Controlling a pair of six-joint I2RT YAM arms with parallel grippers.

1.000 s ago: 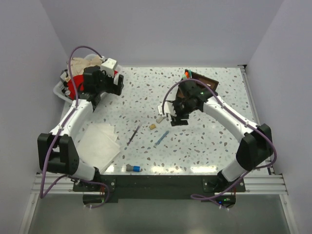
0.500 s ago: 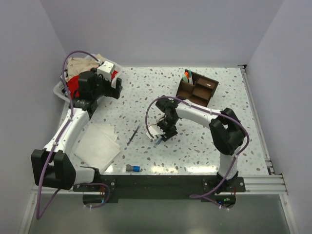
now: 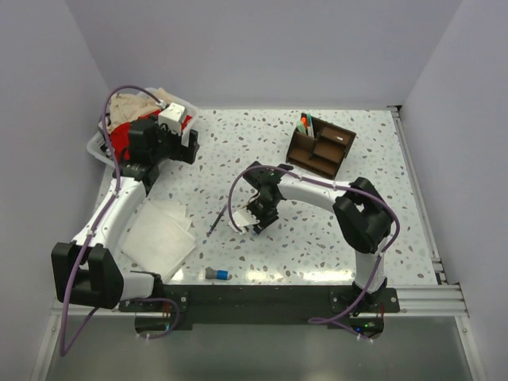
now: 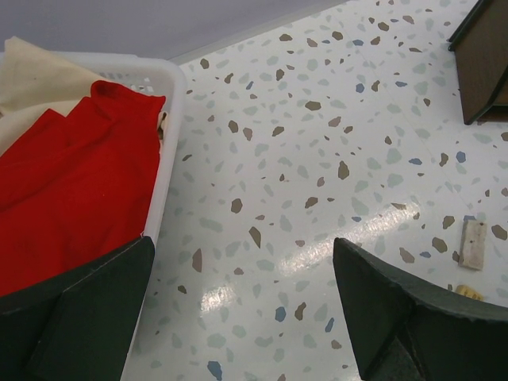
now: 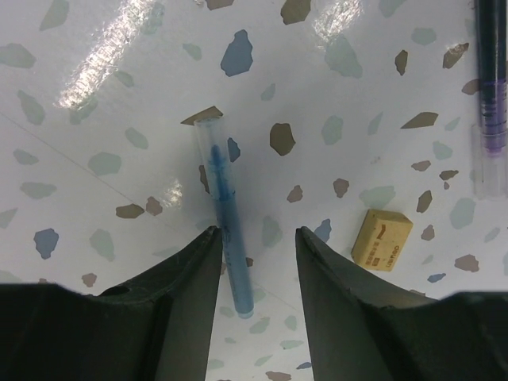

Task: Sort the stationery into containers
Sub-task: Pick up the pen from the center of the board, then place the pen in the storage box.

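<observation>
Fingers (image 5: 181,274) of right gripper (image 5: 258,238) spread astride blue pen (image 5: 222,208); eraser (image 5: 382,239) print unreadable.

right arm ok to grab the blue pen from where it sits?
Probably yes. The right gripper is open over the blue pen, which lies between its fingers, close to one. Nothing covers it; the tan eraser sits apart.

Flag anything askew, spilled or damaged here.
Nothing looks damaged or spilled. The organizer stands upright; the blue pen, tan eraser and grey-blue stub simply lie loose on the table, unsorted, with the open right hand over the pen.
</observation>
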